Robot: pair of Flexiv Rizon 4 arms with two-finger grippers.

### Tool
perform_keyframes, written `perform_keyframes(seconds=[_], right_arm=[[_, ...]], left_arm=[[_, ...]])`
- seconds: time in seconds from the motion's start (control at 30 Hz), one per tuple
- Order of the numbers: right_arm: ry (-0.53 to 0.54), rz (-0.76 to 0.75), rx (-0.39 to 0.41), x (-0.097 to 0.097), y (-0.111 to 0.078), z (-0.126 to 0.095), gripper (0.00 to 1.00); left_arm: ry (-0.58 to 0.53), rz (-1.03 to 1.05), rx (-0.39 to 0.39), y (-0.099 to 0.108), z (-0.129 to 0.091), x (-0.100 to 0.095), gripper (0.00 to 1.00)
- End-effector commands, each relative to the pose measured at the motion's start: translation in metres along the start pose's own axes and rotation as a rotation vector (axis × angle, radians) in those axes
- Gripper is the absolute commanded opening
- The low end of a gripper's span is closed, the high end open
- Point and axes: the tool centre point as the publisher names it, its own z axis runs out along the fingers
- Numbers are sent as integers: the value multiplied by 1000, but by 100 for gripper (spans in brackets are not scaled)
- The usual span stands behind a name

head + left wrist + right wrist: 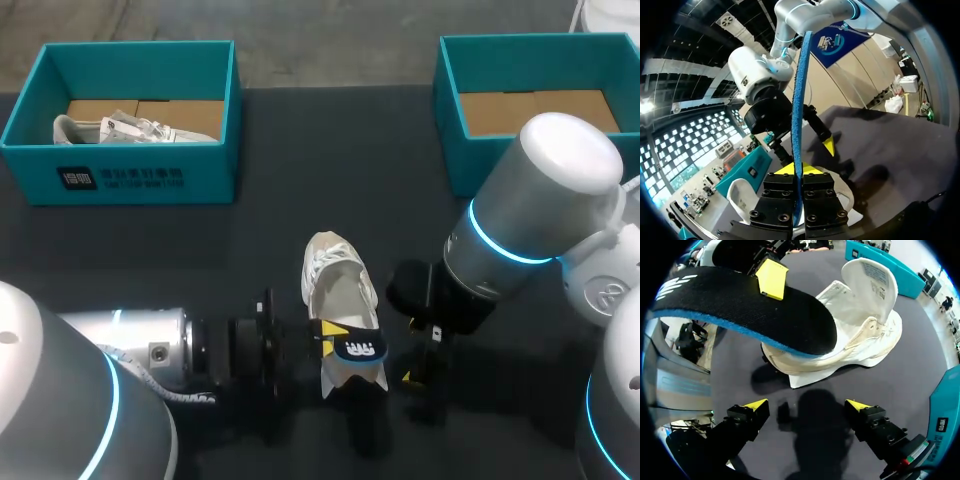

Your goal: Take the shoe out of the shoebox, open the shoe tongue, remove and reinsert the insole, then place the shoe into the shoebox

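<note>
One white sneaker [338, 285] sits on its sole in the middle of the dark table [330, 180], out of its box, toe pointing away from us and its tongue [871, 280] folded up and forward so the mouth gapes. The black insole [358, 350], blue along its underside, is out of the shoe and hangs over the heel end. Our left gripper [333, 335] is clamped on it, one yellow tip on each face. Our right gripper [806, 405] hovers just beside the shoe with its fingers spread wide and nothing between them.

We judge the step in hand to be the reinsertion. To do it well, we would tip the insole's front end down into the open mouth and slide it toward the toe, keeping it flat so it does not fold. The free right gripper would steady the heel (the shoe is light and looks likely to skid).

Farther out, a teal shoebox [120, 180] at the far left holds a second white shoe [130, 130], and a matching shoebox [530, 40] at the far right shows only its cardboard floor.

The head view alone shows both boxes and their contents. The left wrist view shows the insole edge-on, held squarely between the fingers. The right wrist view shows what the others hide: the gap between insole and heel collar, and the raised tongue's inner face.
</note>
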Motion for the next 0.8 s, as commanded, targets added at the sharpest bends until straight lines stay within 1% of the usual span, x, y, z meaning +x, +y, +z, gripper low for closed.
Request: perform_keyframes(seconds=[0.03, 0.4, 0.8], right_arm=[[-3, 1, 2, 1, 1, 2, 100], [-3, 1, 2, 1, 1, 2, 100], [-3, 1, 2, 1, 1, 2, 100]], left_arm=[[-1, 2, -3, 3, 2, -3, 0], [6, 38, -9, 14, 4, -3, 0], [7, 56, -42, 26, 8, -5, 0]])
